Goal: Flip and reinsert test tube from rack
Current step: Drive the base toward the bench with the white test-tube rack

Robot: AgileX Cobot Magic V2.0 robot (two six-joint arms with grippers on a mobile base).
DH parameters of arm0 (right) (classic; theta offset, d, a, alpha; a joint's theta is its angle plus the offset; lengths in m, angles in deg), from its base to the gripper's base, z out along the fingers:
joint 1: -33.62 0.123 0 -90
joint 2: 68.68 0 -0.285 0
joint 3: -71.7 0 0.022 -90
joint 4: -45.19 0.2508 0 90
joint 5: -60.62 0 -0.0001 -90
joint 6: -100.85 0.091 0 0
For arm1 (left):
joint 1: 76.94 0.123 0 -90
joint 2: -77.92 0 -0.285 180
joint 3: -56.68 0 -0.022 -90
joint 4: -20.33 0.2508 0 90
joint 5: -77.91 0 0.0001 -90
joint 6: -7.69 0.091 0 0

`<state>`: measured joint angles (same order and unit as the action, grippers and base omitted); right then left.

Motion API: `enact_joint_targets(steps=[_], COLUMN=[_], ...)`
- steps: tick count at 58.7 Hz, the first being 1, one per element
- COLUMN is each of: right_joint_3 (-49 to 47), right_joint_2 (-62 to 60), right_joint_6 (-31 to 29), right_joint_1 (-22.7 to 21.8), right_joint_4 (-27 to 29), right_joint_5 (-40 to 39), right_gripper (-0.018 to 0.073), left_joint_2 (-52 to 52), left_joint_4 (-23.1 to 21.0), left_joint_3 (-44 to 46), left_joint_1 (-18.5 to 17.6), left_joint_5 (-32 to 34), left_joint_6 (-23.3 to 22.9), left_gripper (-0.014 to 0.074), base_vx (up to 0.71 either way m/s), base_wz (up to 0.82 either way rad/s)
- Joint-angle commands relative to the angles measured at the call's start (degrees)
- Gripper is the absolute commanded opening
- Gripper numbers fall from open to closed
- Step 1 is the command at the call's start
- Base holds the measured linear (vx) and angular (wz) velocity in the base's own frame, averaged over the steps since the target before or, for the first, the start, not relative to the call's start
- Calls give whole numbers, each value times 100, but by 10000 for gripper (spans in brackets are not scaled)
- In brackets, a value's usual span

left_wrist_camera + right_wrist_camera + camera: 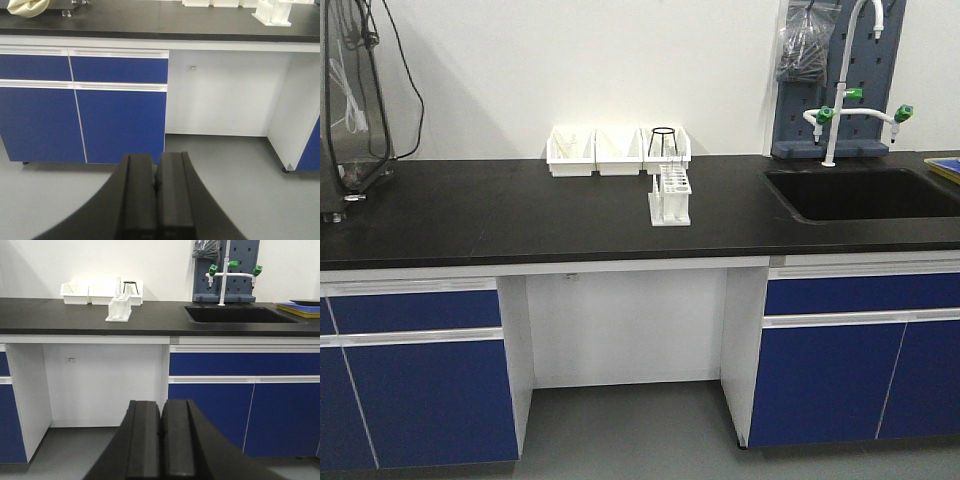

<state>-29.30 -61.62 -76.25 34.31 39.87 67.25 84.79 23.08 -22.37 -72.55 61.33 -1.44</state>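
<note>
The small white rack [670, 195] stands on the black counter [520, 215], just in front of the white bins. Clear test tubes stand in its holes; they are too small to tell apart. The rack also shows in the left wrist view [272, 12] at the top right and in the right wrist view [119, 308]. My left gripper [156, 172] is shut and empty, low in front of the blue cabinets, far from the rack. My right gripper [161, 415] is shut and empty, a little above counter height. Neither gripper shows in the front view.
Three white open-front bins [618, 150] stand behind the rack, one holding a black wire stand [663, 140]. A black sink [860, 192] with a white tap [840, 90] is at the right. Equipment with cables [355, 100] stands at the counter's left end. Blue cabinets [420, 380] lie below.
</note>
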Motion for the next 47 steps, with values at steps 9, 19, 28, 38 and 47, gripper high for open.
enact_joint_targets(steps=[9,19,28,38,47], right_joint_3=[1,1,1,1,1], right_joint_2=[-43,-43,-43,-43,-43], right_joint_6=[-26,-26,-26,-26,-26], right_joint_1=[-7,-6,-6,-6,-6], right_joint_4=[-7,-7,-7,-7,-7], right_joint_5=[-458,-464,-464,-464,-464], right_gripper=[-8,-8,-8,-8,-8], left_joint_2=[-65,-65,-65,-65,-65], left_joint_4=[-20,-20,-20,-20,-20], left_joint_3=[1,1,1,1,1], left_joint_1=[-41,-41,-41,-41,-41], left_joint_5=[496,496,496,496,496], left_joint_6=[2,2,2,2,2], left_gripper=[-6,-6,-6,-6,-6], base_vx=[10,10,10,11,13], base_wz=[-2,3,5,4,7])
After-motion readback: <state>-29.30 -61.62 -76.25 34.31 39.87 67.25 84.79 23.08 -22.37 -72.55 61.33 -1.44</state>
